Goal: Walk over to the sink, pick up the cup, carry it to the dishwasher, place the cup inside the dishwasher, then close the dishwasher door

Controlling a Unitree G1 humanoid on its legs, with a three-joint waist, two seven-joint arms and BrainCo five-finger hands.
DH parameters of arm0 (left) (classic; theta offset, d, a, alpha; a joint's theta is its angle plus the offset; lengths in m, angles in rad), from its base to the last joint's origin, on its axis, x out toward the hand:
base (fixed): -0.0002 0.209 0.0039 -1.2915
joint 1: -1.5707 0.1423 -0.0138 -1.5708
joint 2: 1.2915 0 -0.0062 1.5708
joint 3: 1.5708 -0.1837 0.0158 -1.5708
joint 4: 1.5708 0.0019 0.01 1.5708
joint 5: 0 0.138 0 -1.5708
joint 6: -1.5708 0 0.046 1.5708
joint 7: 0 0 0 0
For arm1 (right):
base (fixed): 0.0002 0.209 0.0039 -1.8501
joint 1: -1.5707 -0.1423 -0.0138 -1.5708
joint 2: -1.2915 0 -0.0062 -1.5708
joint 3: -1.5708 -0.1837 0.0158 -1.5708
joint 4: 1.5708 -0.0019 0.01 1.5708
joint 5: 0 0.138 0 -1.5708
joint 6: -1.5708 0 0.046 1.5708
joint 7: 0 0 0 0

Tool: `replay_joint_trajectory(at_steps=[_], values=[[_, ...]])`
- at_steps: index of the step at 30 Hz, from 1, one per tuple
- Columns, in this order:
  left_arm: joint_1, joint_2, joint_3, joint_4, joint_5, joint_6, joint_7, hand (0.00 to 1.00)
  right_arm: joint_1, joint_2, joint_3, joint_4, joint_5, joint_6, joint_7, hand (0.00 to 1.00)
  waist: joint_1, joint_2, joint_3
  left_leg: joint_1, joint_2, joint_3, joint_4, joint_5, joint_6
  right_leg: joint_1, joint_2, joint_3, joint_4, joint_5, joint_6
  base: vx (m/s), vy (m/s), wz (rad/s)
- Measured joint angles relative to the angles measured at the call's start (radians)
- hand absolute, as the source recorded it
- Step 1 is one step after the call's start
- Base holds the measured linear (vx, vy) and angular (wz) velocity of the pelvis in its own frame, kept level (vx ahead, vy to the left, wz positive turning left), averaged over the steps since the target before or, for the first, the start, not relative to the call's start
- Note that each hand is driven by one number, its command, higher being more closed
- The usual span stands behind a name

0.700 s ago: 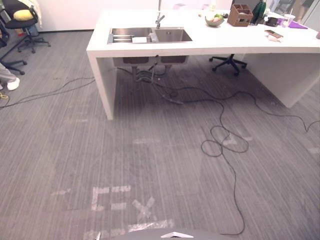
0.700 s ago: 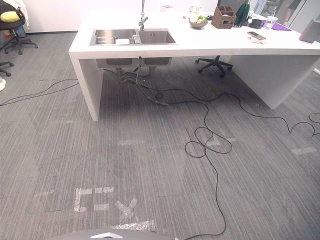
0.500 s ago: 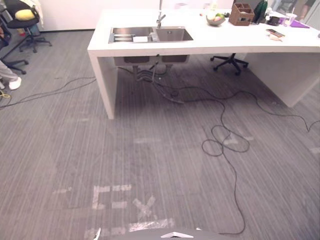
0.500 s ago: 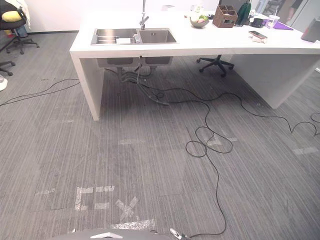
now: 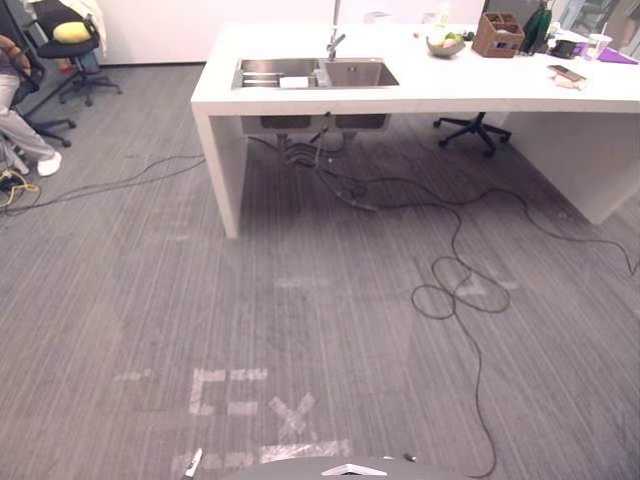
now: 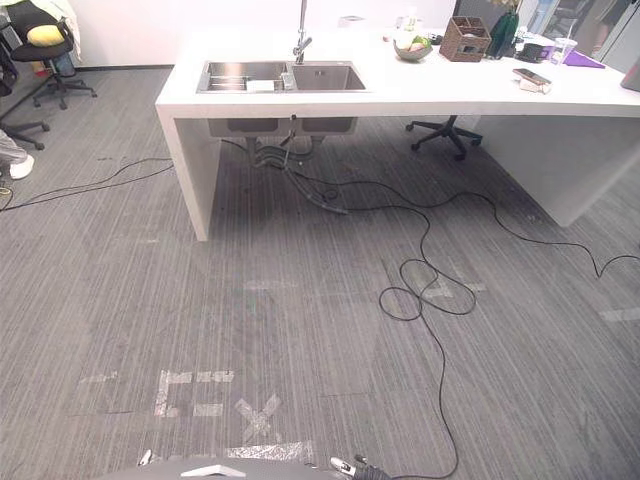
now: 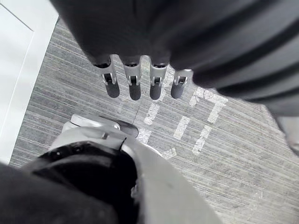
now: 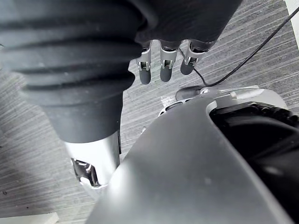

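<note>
Facing the sink: the robot stands on grey carpet well back from a white counter [image 5: 420,95], with pale tape marks [image 5: 250,395] on the floor just ahead of it.
Sink: a steel double sink [image 5: 315,73] is set into the counter's left end, a tap [image 5: 333,42] rising at its back edge.
Cup: it cannot be picked out with certainty from here. A small white object [image 5: 293,82] lies in the left basin against the divider and may or may not be it.
Left hand: the left hand [image 7: 134,86] hangs over the carpet, fingers straight and slack, holding nothing.
Right hand: the right hand [image 8: 166,65] is likewise loose and empty above the floor.
Counter's right end: a fruit bowl [image 5: 445,44], a wooden caddy [image 5: 497,34] and a clear tumbler [image 5: 598,45] stand along the back edge.
Bystander: a seated person's leg and white shoe [image 5: 40,160] show at the left.
Handling: the cup is probably light and rigid, perhaps wet and slick from the basin, and breakable if ceramic or glass.
Hold: best taken round the body at mid-height, thumb opposite the fingers, coming from above because the basin walls crowd a sideways reach.
</note>
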Motion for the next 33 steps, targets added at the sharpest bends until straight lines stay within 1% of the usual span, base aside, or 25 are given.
replay_joint_trajectory(at_steps=[4, 9, 13, 14, 17, 21, 25, 26, 27, 28, 29, 30, 31, 32, 33], values=[[0.0, 0.001, 0.001, 0.0, 0.0, -0.01, 0.0, 0.0, -0.002, 0.001, 0.001, 0.008, 0.021, -0.003, 0.001, 0.0, -0.001, -0.004, 0.002, 0.0, -0.003, -0.004, 0.0, 0.0, 0.001, 0.001, -0.003, -0.005, 0.003, 0.002, 0.0, 0.0, -0.003, 0.05], [-0.002, 0.003, 0.002, 0.0, -0.003, -0.009, 0.0, 0.0, -0.012, 0.001, 0.003, 0.03, 0.036, -0.013, 0.001, 0.0, -0.001, -0.008, 0.005, 0.001, -0.004, -0.005, 0.0, 0.002, 0.002, 0.002, -0.004, -0.006, 0.003, 0.003, 0.001, -0.04, -0.015, 0.01], [-0.002, 0.003, 0.002, 0.0, -0.021, -0.01, 0.003, 0.0, -0.012, 0.002, 0.01, 0.032, 0.039, -0.036, 0.0, 0.0, -0.002, -0.01, 0.006, 0.001, -0.005, -0.005, 0.0, 0.002, 0.003, 0.006, -0.004, -0.006, 0.003, 0.005, 0.0, -0.06, -0.018, 0.0], [-0.002, 0.003, 0.002, 0.0, -0.033, -0.01, 0.006, 0.0, -0.011, 0.002, 0.013, 0.032, 0.039, -0.048, 0.0, 0.0, -0.001, -0.01, 0.006, 0.001, -0.005, -0.005, 0.0, 0.002, 0.003, 0.009, -0.004, -0.006, 0.003, 0.005, 0.0, -0.06, -0.016, 0.01], [-0.001, 0.003, 0.002, 0.0, -0.06, -0.013, 0.028, 0.0, -0.014, 0.006, 0.022, 0.032, 0.062, -0.068, -0.001, 0.0, -0.001, -0.011, 0.007, 0.001, -0.006, -0.006, 0.0, 0.002, 0.003, 0.009, -0.005, -0.008, 0.002, 0.002, 0.004, -0.04, -0.014, 0.02], [0.001, -0.001, 0.002, 0.001, -0.088, -0.044, 0.057, 0.0, -0.01, 0.007, 0.025, 0.032, 0.076, -0.078, -0.001, 0.0, -0.001, -0.013, 0.007, 0.001, -0.007, -0.008, 0.0, 0.002, 0.002, 0.01, -0.007, -0.009, 0.001, 0.002, 0.004, -0.01, -0.003, 0.0], [0.003, -0.007, 0.006, 0.001, -0.102, -0.081, 0.094, 0.0, -0.006, 0.011, 0.032, 0.032, 0.081, -0.119, -0.002, 0.0, -0.002, -0.013, 0.008, 0.005, -0.01, -0.012, 0.0, 0.0, 0.004, 0.018, -0.009, -0.013, 0.004, 0.0, 0.005, 0.0, -0.005, 0.02], [0.01, -0.013, 0.009, 0.0, -0.098, -0.092, 0.11, 0.0, 0.0, 0.012, 0.032, 0.029, 0.105, -0.144, -0.003, 0.0, 0.0, -0.012, 0.01, 0.008, -0.01, -0.016, 0.0, -0.011, 0.006, 0.004, -0.016, -0.018, 0.046, -0.032, 0.015, 0.0, -0.007, 0.08], [0.011, -0.015, 0.01, 0.0, -0.096, -0.099, 0.116, 0.0, 0.0, 0.013, 0.032, 0.023, 0.115, -0.158, -0.007, 0.0, -0.001, -0.01, 0.01, 0.01, -0.011, -0.015, 0.001, -0.02, 0.012, -0.018, -0.023, -0.021, 0.095, -0.058, 0.019, 0.01, 0.026, 0.13], [0.013, -0.015, 0.01, -0.006, -0.074, -0.108, 0.132, 0.0, 0.002, 0.024, 0.032, -0.011, 0.119, -0.176, -0.011, 0.0, -0.003, -0.017, 0.015, 0.019, -0.019, -0.014, 0.001, -0.026, 0.017, -0.065, -0.05, -0.024, 0.215, -0.125, 0.036, 0.02, 0.038, 0.18], [0.015, -0.01, 0.01, -0.01, -0.049, -0.118, 0.143, 0.0, 0.001, 0.036, 0.034, -0.052, 0.132, -0.177, -0.018, 0.0, -0.001, -0.026, 0.018, 0.028, -0.032, -0.016, 0.001, -0.036, 0.026, -0.109, -0.084, -0.031, 0.346, -0.17, 0.059, 0.04, 0.059, 0.14], [0.013, -0.011, 0.011, -0.015, -0.033, -0.121, 0.15, 0.0, -0.003, 0.043, 0.032, -0.079, 0.146, -0.177, -0.023, 0.0, 0.005, -0.032, 0.022, 0.034, -0.042, -0.017, 0.001, -0.04, 0.032, -0.158, -0.11, -0.044, 0.465, -0.186, 0.061, 0.03, 0.039, 0.05], [0.013, -0.014, 0.01, -0.016, -0.023, -0.127, 0.157, 0.0, -0.011, 0.045, 0.037, -0.091, 0.154, -0.179, -0.029, 0.0, 0.007, -0.029, 0.032, 0.043, -0.043, -0.016, 0.001, -0.042, 0.039, -0.195, -0.13, -0.046, 0.554, -0.184, 0.062, 0.04, 0.056, -0.01], [0.011, -0.015, 0.003, -0.018, -0.001, -0.138, 0.174, 0.0, -0.032, 0.049, 0.044, -0.097, 0.166, -0.18, -0.031, 0.0, 0.005, -0.02, 0.057, 0.069, -0.038, -0.019, 0.007, -0.037, 0.053, -0.252, -0.152, -0.051, 0.689, -0.189, 0.047, 0.08, 0.045, 0.09], [0.007, -0.014, 0.002, -0.02, -0.002, -0.142, 0.183, 0.0, -0.038, 0.063, 0.058, -0.108, 0.186, -0.178, -0.031, 0.0, 0.004, -0.02, 0.061, 0.088, -0.032, -0.023, 0.007, -0.042, 0.063, -0.269, -0.159, -0.052, 0.694, -0.222, 0.037, 0.13, 0.042, 0.15]])
